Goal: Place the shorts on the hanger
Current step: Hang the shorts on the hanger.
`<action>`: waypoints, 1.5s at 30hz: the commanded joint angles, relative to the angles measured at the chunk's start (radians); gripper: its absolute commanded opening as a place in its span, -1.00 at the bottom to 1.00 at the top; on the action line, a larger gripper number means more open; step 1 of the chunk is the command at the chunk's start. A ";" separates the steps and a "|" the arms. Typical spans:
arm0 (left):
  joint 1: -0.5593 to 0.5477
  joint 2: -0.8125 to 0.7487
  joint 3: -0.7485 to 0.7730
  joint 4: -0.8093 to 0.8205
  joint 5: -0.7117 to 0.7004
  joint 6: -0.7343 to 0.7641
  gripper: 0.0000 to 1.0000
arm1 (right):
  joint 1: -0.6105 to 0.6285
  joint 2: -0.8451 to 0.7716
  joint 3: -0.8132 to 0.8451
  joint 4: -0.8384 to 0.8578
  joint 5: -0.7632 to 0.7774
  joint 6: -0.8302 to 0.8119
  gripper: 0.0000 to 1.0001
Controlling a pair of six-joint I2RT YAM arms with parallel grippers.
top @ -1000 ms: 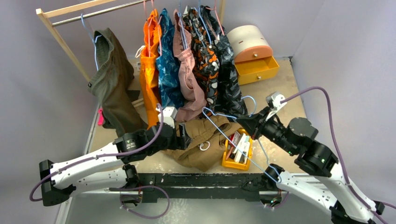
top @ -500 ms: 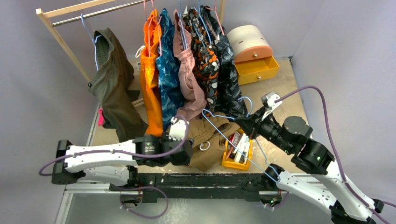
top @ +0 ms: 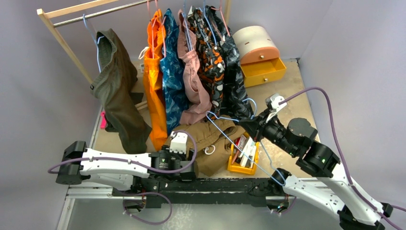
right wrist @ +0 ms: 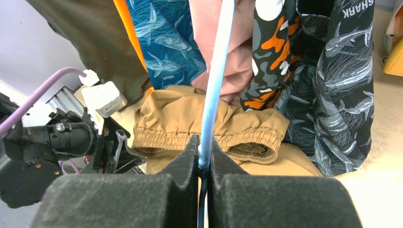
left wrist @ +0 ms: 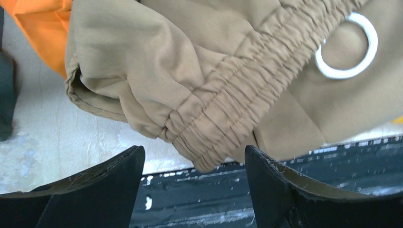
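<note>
The tan-brown shorts (top: 210,139) lie crumpled on the table in front of the hanging clothes, and their gathered waistband (left wrist: 223,99) and white cord loop (left wrist: 375,47) fill the left wrist view. My left gripper (left wrist: 194,148) is open at the near table edge, just short of the waistband, with nothing between its fingers. My right gripper (right wrist: 204,140) is shut on the thin light-blue hanger (right wrist: 216,71). The hanger's frame (top: 239,143) slants over the shorts' right side. In the right wrist view the shorts (right wrist: 176,114) lie just beyond the pads.
A wooden rack (top: 62,38) at the back holds a dark olive garment (top: 115,91), bright orange shorts (top: 154,72) and several patterned ones. A yellow drawer box (top: 261,69) stands at the back right. A yellow bin (top: 244,155) sits right of the shorts.
My left arm has come down toward the shorts' waistband at the near edge, its jaws spreading a little wider. My right gripper has kept the hanger nearly still.
</note>
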 commanded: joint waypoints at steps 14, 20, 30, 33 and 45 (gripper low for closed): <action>-0.002 -0.032 -0.014 -0.037 -0.332 -0.259 -0.67 | 0.003 -0.045 -0.019 0.066 -0.045 -0.030 -1.00; -0.001 -0.047 0.143 -0.168 -0.385 -0.222 -1.00 | 0.002 -0.052 0.038 0.054 -0.078 -0.094 -1.00; -0.002 -0.113 0.379 -0.193 -0.423 -0.003 -1.00 | 0.002 -0.055 0.165 0.046 -0.180 -0.214 -1.00; -0.001 -0.118 0.425 -0.190 -0.425 0.044 -1.00 | 0.002 -0.052 0.192 0.042 -0.283 -0.236 -1.00; -0.002 -0.071 0.497 -0.204 -0.442 0.097 -1.00 | 0.003 0.015 0.189 -0.012 -0.599 -0.277 -1.00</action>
